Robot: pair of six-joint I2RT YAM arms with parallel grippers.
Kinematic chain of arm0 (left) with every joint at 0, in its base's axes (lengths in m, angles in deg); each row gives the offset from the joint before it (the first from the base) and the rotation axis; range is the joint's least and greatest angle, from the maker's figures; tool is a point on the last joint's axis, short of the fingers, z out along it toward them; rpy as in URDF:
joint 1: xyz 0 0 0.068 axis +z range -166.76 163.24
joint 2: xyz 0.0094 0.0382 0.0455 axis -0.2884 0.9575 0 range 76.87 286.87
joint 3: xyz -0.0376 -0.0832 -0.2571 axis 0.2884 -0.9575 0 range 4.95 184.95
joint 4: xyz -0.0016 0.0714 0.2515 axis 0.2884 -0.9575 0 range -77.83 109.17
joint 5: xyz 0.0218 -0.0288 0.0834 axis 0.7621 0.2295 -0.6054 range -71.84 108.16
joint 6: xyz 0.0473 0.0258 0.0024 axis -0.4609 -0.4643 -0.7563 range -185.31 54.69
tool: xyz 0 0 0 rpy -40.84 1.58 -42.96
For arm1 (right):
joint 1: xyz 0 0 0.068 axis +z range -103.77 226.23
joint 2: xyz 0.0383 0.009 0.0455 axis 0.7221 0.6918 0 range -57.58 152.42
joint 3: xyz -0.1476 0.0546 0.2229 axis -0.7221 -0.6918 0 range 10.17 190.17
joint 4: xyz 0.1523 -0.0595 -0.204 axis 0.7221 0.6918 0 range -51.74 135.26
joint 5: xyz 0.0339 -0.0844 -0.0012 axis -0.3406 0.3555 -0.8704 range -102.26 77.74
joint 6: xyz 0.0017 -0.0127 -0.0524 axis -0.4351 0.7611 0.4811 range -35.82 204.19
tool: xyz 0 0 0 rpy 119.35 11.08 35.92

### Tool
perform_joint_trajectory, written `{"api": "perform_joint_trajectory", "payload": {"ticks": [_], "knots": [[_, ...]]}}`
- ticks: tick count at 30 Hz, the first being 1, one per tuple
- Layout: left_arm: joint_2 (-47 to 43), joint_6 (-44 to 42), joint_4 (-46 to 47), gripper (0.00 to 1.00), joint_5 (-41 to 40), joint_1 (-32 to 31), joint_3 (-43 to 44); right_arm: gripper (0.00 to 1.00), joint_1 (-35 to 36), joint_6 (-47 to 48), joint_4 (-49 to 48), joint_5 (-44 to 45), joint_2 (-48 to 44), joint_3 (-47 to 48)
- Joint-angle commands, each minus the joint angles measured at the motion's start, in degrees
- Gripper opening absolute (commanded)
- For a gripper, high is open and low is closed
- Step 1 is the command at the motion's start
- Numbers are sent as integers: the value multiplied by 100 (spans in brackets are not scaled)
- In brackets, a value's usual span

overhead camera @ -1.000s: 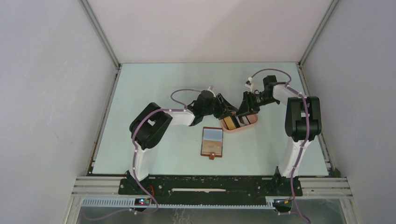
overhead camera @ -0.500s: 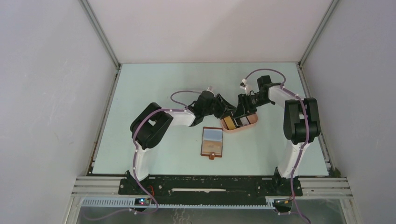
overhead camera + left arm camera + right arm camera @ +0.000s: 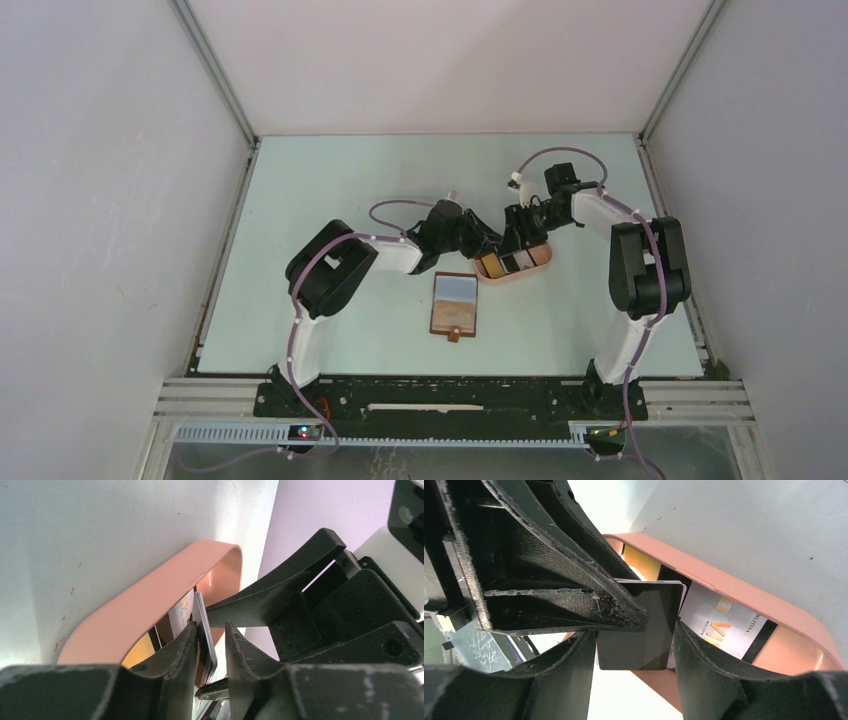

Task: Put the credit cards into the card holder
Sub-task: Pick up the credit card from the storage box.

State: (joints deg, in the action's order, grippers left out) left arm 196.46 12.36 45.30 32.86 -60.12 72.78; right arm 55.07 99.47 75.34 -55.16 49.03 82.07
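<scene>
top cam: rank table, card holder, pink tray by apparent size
1. table, clearly largest.
2. card holder and pink tray: they look alike, and the tray is partly covered, so no ranking.

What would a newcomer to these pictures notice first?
The left end effector and right end effector meet over the pink tray, just right of the middle of the table. A dark card stands on edge between the left one's fingers. The card holder lies open nearer the arm bases.

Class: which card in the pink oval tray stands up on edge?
The dark glossy plastic card, standing upright within the left gripper. The white card with yellow lettering and the yellow card lie flat in the pink oval tray.
</scene>
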Motion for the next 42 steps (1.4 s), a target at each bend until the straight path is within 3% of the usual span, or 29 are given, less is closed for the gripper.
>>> {"api": "perform_joint_trajectory", "payload": {"ticks": [1, 4, 7, 12, 16, 23, 28, 37, 42], "knots": [[48, -1, 166, 29, 85, -121, 141, 36, 83, 108, -352, 24, -349, -32], [23, -160, 167, 19, 93, -125, 152, 38, 91, 177, -336, 51, -364, -36], [-38, -424, 166, 2, 39, -121, 160, 46, 75, 264, -301, 38, -413, -35], [-123, -1007, 152, 0, -164, -121, 104, 66, 12, 495, -140, -9, -585, -36], [-187, -1504, 184, 0, -308, -121, 71, 73, -154, 874, 106, -274, -802, -36], [-457, -2554, 486, 0, -396, -116, -69, 76, -746, 977, 359, -1192, -670, 10], [-787, -3351, 1518, 0, -151, -67, -502, 78, -980, 1165, 654, -1577, -296, 188], [-835, -3579, 3586, 0, 630, 116, -1042, 80, -971, 1752, 867, -2001, -240, 176], [-789, -3365, 4151, 0, 821, 173, -1114, 72, -902, 2045, 1087, -2434, -172, 207]]}}
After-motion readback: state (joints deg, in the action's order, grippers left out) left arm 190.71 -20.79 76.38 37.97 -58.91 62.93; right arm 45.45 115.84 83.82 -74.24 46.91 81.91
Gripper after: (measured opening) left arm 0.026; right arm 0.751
